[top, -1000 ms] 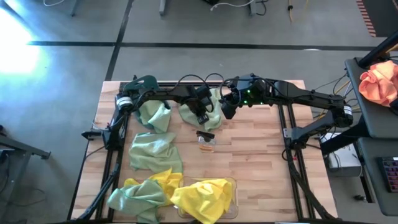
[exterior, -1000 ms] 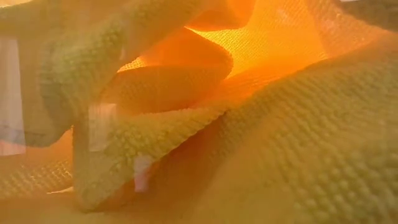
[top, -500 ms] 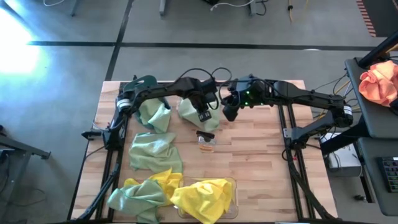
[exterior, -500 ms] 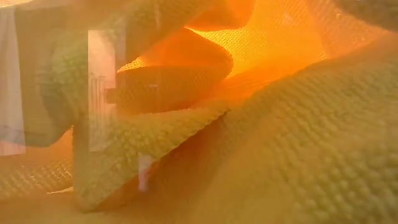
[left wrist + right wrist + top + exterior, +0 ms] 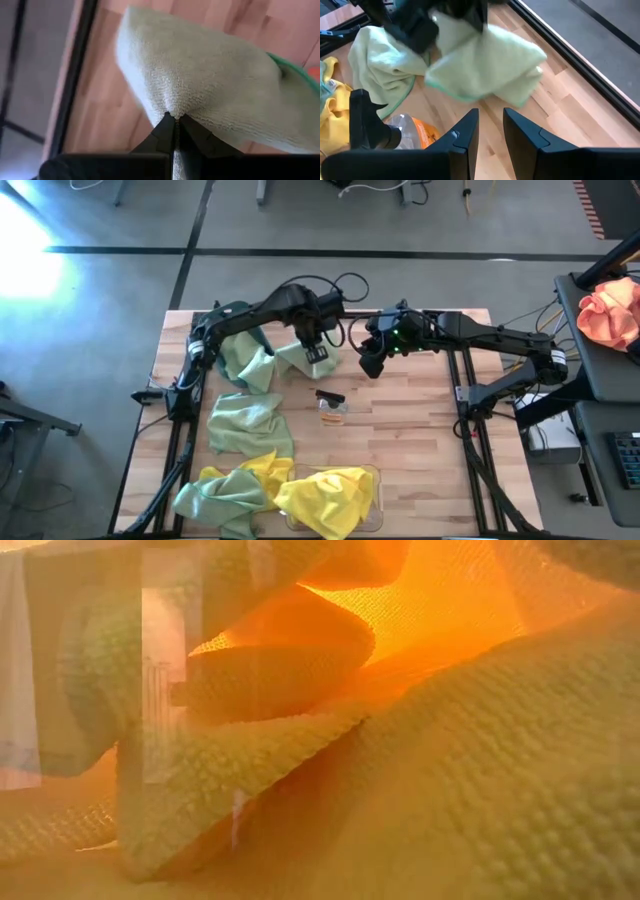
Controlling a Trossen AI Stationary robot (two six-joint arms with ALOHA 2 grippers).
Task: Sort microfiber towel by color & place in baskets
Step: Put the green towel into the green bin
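— Where is there room to pass?
— The table (image 5: 420,450) lies bare on its right half, below the right pincer (image 5: 371,367).
— And what blocks the way?
— Green and yellow towels (image 5: 248,423) crowd the left; a small amber-and-black object (image 5: 331,407) sits mid-table, near the left pincer (image 5: 318,358).

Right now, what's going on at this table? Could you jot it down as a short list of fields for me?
Left pincer: shut on a green towel, holding it near the table's far edge
Right pincer: open, empty, beside that towel
Other green towels: one by the left arm, one mid-table, one at the near edge
Yellow towels: one among the near green ones, one draped over the clear basket
Small amber-and-black object: mid-table
Low view: blocked by yellow cloth
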